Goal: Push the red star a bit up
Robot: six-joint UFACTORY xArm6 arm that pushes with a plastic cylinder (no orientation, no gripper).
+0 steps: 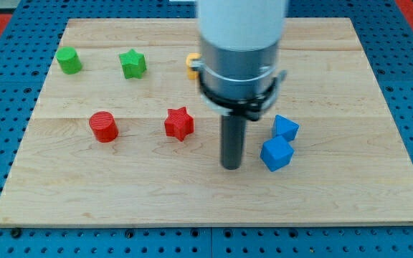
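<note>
You are working over the wooden board [335,193], and the arm's pale body [241,43] hangs over its upper middle, hiding part of a yellow block [191,63] so that you cannot make out its shape. There is no gripper here to open or close; the arm ends in the dark rod, and my tip [230,167] rests on the board, touching nothing.

The blue cube and the blue triangular block sit just to the tip's right. Well off to the view's left are the green star [133,64], the green cylinder [69,61] and the red cylinder [104,127].

The red star [179,123] lies left of the tip and somewhat above it. To push it up you need the tip below the star, so by my reckoning you must go left first, staying low.
</note>
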